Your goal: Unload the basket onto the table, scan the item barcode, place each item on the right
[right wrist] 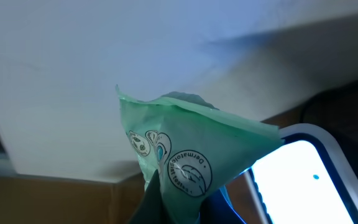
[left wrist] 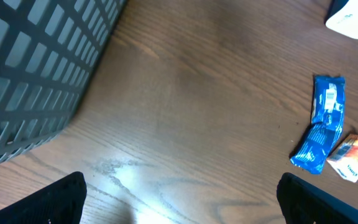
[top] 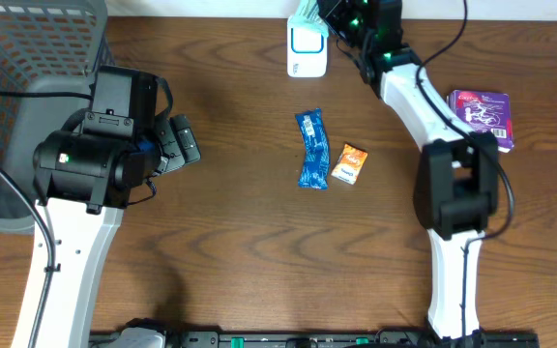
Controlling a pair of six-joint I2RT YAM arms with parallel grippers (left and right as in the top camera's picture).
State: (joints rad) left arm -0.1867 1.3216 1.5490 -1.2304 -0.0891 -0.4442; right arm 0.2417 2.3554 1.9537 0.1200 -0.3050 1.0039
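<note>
My right gripper (top: 329, 17) reaches to the table's far edge, shut on a pale green packet (top: 307, 12) with round printed logos. In the right wrist view the green packet (right wrist: 185, 146) fans out above the gripper (right wrist: 179, 208), and the white scanner (right wrist: 303, 180) shows just to its right. From overhead the packet hangs right over the scanner (top: 307, 50). No barcode shows on the packet's visible side. My left gripper (top: 184, 143) hovers open and empty over bare wood at the left (left wrist: 182, 199).
A blue wrapper (top: 312, 148) (left wrist: 322, 124) and a small orange packet (top: 351, 164) (left wrist: 353, 157) lie mid-table. A purple box (top: 484, 116) sits at the right edge. A grey mesh basket (top: 17, 87) (left wrist: 36, 68) stands at the far left.
</note>
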